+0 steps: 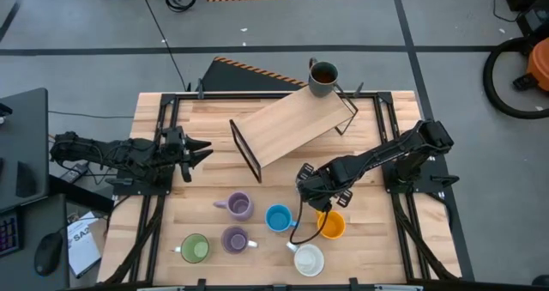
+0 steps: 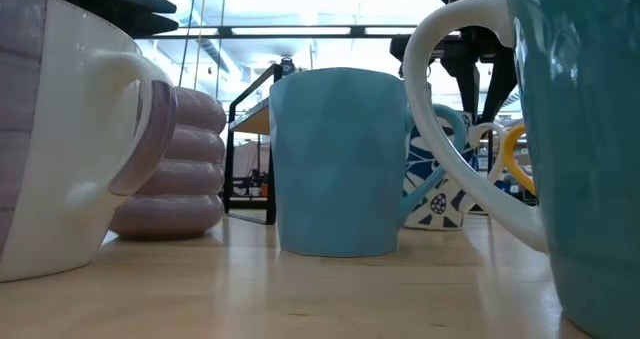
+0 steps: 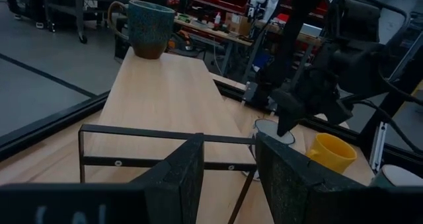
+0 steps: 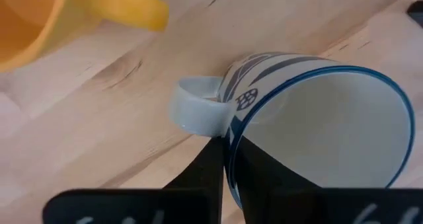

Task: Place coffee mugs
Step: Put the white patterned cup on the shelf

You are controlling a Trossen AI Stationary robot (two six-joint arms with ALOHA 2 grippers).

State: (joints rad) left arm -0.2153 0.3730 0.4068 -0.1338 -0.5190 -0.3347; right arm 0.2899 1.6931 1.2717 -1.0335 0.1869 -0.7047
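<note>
My right gripper [image 1: 307, 186] stands over a white mug with blue patterns [image 4: 317, 118] near the table's middle and is shut on it. That mug also shows in the low view [image 2: 437, 191]; the gripper hides it from above. Near it stand an orange mug [image 1: 331, 226], a blue mug [image 1: 278, 217], two purple mugs [image 1: 239, 206] [image 1: 235, 239], a green mug [image 1: 195, 248] and a white-inside mug [image 1: 309, 259]. A dark grey mug [image 1: 322, 76] stands on the far end of a level wooden shelf [image 1: 287, 124]. My left gripper [image 3: 228, 178] waits open at the table's left. My right gripper holds the patterned mug by its rim [image 4: 231, 141], right beside the handle [image 4: 195, 108]. One finger [image 4: 268, 184] is inside the mug and the other [image 4: 208, 178] outside, coming from above and pointing down. The mug is upright; whether its base is off the table I cannot tell.
The shelf's black metal frame [image 1: 244, 149] stands just in front of my left gripper. The orange mug [image 4: 39, 19] is close beside the held mug. The near half of the table is crowded with mugs; bare wood [image 1: 214, 179] lies between the left gripper and the purple mug.
</note>
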